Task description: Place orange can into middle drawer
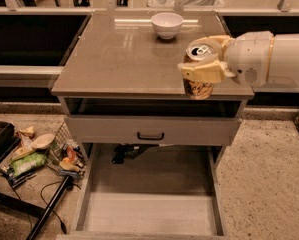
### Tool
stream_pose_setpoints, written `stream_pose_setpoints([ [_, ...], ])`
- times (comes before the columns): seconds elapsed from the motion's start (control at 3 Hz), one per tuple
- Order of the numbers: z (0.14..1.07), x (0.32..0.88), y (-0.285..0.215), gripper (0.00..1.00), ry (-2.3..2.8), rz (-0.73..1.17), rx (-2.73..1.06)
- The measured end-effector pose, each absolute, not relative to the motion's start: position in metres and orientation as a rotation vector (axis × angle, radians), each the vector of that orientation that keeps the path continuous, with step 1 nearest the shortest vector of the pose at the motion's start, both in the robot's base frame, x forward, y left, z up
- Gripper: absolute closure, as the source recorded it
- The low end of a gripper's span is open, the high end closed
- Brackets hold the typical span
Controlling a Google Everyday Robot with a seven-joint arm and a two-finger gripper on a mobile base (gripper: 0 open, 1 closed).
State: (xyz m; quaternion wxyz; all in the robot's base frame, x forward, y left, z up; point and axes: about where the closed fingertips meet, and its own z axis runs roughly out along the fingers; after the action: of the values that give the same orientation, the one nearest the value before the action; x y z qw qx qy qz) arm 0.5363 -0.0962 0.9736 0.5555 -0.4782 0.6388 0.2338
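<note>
The orange can (198,87) is held in my gripper (203,66) above the front right corner of the cabinet top (119,59). The pale yellow fingers (201,72) wrap its upper body, and its silver top with the pull-tab faces up. The white arm reaches in from the right. The middle drawer (149,213) is pulled out at the bottom of the view, below and left of the can, showing its pale plank floor and thin side walls with nothing inside.
A white bowl (167,25) stands at the back of the cabinet top. A grey drawer front with a small black handle (150,135) sits above the open drawer. Wrappers and a wire basket (44,154) lie on the floor at left, with a black pole (49,211).
</note>
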Motion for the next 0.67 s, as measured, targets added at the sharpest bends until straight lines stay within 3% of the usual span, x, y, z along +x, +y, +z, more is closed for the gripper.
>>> stream_pose_setpoints([
  [0.67, 0.892, 0.530, -0.050, 1.00, 1.528, 0.681, -1.028],
])
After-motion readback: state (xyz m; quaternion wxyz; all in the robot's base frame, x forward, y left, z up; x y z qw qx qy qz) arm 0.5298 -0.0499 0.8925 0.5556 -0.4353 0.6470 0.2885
